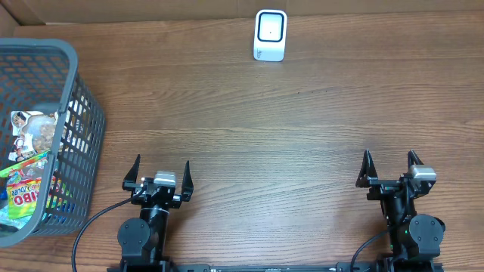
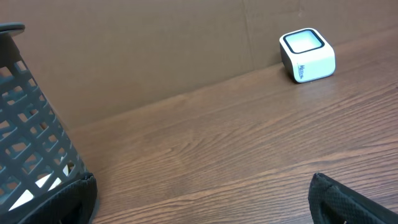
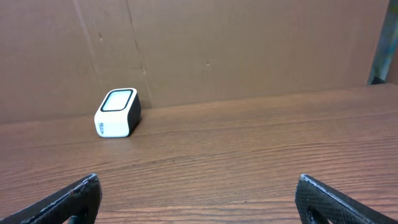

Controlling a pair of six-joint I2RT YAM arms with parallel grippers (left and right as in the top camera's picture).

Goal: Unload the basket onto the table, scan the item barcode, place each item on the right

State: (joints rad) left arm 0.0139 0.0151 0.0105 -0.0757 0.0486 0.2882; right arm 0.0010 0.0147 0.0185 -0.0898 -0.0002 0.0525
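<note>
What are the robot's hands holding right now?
Nothing. The left gripper and the right gripper are both open and empty.

Tabletop [image 1: 287, 128]: brown wood grain, smooth, low sheen.
Scanner [image 1: 270, 35]: white plastic, glossy, with a glassy dark-rimmed window.
Basket [image 1: 38, 46]: grey moulded plastic lattice, matt.
Packets [image 1: 26, 185] inside: shiny printed film.
Back wall [image 3: 249, 43]: matt brown cardboard, creased.

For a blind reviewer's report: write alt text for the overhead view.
The left gripper and right gripper sit open and empty at the near edge of a wooden table. A white barcode scanner stands at the far edge, and a grey basket holding snack packets is on the left side.
</note>
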